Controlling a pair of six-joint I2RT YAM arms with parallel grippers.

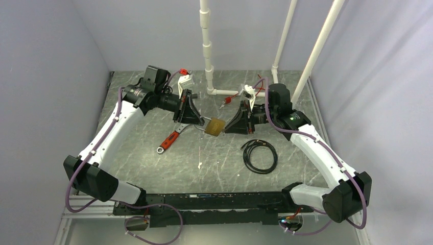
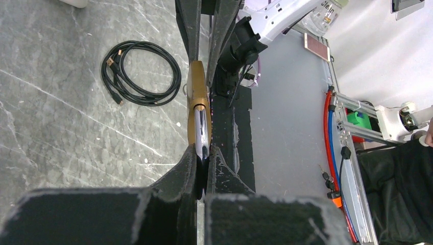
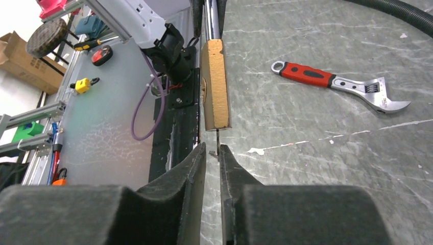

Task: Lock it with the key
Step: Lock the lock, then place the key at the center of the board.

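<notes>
A brass padlock (image 1: 215, 126) hangs above the table between my two grippers. My left gripper (image 1: 200, 121) is shut on its silver shackle (image 2: 200, 130), seen in the left wrist view with the brass body (image 2: 197, 92) beyond the fingertips (image 2: 189, 163). In the right wrist view the padlock body (image 3: 215, 84) is just ahead of my right gripper (image 3: 213, 151). A thin key (image 3: 217, 139) sticks out of the lock's underside and lies between the jaws. The jaws stand narrowly apart: the key is against the right finger, with a gap to the left finger.
A red-handled adjustable wrench (image 1: 170, 141) lies on the table left of the lock. A coiled black cable (image 1: 259, 155) lies to the right. White PVC pipes (image 1: 207, 46) stand at the back, with small red-tagged items (image 1: 224, 102) near their base.
</notes>
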